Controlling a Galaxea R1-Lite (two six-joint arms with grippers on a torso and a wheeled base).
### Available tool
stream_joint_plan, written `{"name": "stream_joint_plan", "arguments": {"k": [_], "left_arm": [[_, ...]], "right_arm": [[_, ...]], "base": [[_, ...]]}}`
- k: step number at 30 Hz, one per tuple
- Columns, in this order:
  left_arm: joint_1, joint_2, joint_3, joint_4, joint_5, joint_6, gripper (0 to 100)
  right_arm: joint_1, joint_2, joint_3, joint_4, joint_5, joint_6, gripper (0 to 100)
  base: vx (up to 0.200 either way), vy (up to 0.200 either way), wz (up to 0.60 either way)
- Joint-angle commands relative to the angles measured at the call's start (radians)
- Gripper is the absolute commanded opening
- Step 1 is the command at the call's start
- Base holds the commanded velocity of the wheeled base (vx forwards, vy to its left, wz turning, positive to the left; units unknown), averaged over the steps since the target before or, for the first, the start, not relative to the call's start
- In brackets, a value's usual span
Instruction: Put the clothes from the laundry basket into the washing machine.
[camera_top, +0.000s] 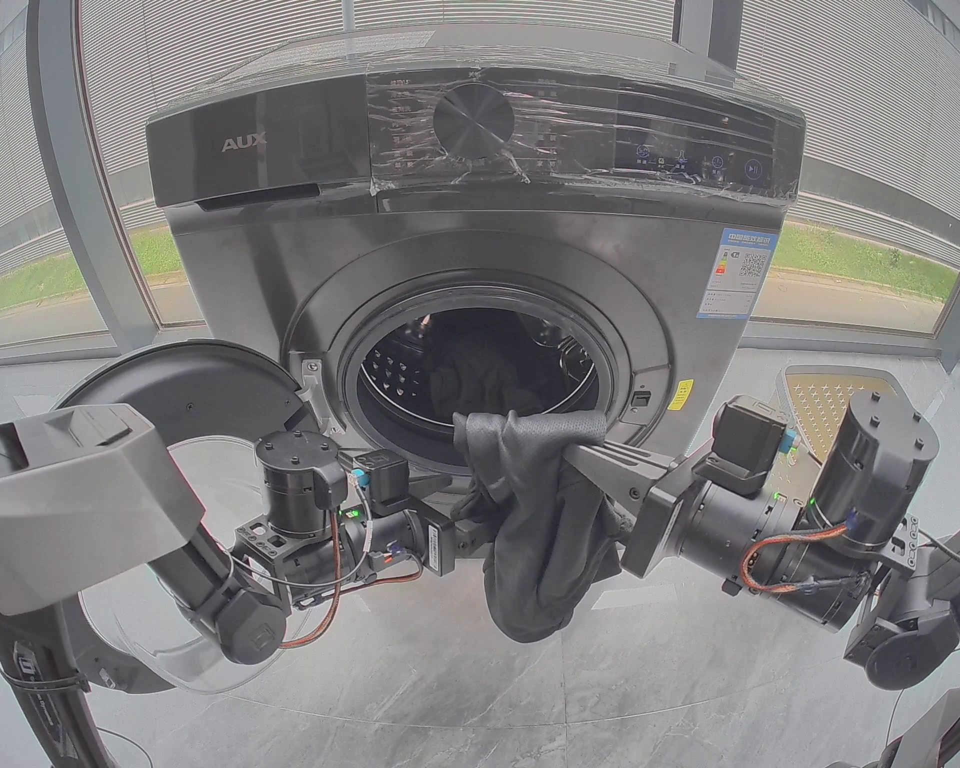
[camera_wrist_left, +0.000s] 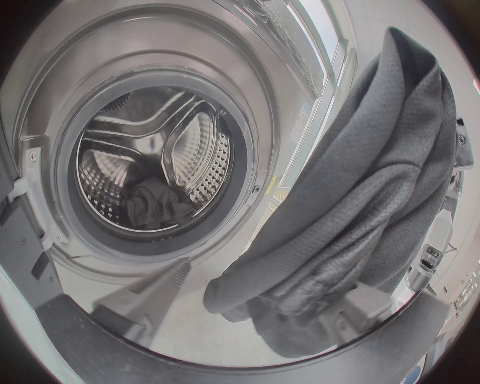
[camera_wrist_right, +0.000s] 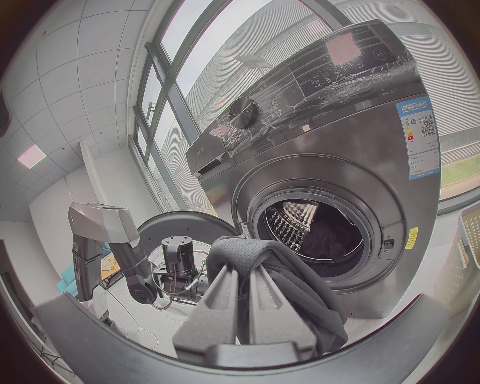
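The left wrist camera sits just behind the left gripper (camera_wrist_left: 252, 300) and looks past it into the drum (camera_wrist_left: 150, 165) of the washing machine (camera_wrist_right: 350, 150). The right wrist camera looks along the right gripper (camera_wrist_right: 243, 280) at the same opening, from farther back. The head camera looks forward and down from above both, close to the machine front. All three share the drum mouth and the grey garment (camera_top: 530, 520).

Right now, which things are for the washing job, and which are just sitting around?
For the job: dark grey garment in the right gripper; washing machine with its door open; dark clothes already in the drum; laundry basket at the robot's right.
Just there: energy label, yellow sticker, plastic film over the control panel.
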Motion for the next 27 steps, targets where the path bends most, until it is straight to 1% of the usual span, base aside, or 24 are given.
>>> {"name": "stream_joint_plan", "arguments": {"k": [1,11,12,16,17,18,19,20,22,23,24,27], "left_arm": [[-0.002,0.076,-0.024,-0.054,-0.008,-0.002,0],[-0.004,0.060,-0.007,-0.107,-0.009,-0.005,0],[-0.001,0.041,0.021,-0.132,-0.008,-0.005,0],[0.008,-0.033,0.059,-0.138,-0.005,-0.007,0],[0.012,-0.062,0.065,-0.140,0.006,-0.007,0],[0.012,-0.062,0.065,-0.140,0.006,-0.007,0],[0.027,-0.113,0.073,-0.140,0.015,-0.005,0],[0.031,-0.121,0.073,-0.140,0.018,-0.005,0],[0.038,-0.188,0.083,-0.138,0.043,-0.004,0],[0.038,-0.210,0.088,-0.137,0.054,-0.004,0],[0.036,-0.225,0.093,-0.137,0.063,-0.004,0],[0.028,-0.257,0.109,-0.135,0.090,-0.001,0]], "right_arm": [[0.000,0.000,0.005,0.000,0.002,0.000,0],[-0.004,0.006,0.006,0.000,0.003,0.001,0],[-0.015,0.009,0.006,0.000,0.006,0.000,0],[-0.038,0.026,-0.001,0.002,0.002,-0.002,0],[-0.053,0.038,-0.003,0.002,0.002,-0.007,0],[-0.053,0.038,-0.003,0.002,0.002,-0.007,0],[-0.066,0.049,-0.001,0.002,0.003,-0.008,0],[-0.067,0.049,-0.001,0.002,0.005,-0.008,0],[-0.079,0.055,0.002,0.002,0.005,-0.011,0],[-0.082,0.061,-0.004,0.003,0.003,-0.011,100],[-0.087,0.069,-0.011,0.005,-0.002,-0.010,100],[-0.136,0.096,-0.008,0.020,-0.018,-0.019,100]], "base": [[0.000,0.000,0.00],[0.000,0.000,0.00],[0.000,0.000,0.00],[0.000,0.000,0.00],[0.000,0.000,0.00],[0.000,0.000,0.00],[0.000,0.000,0.00],[0.000,0.000,0.00],[0.000,0.000,0.00],[0.000,0.000,0.00],[0.000,0.000,0.00],[0.000,0.000,0.00]]}}
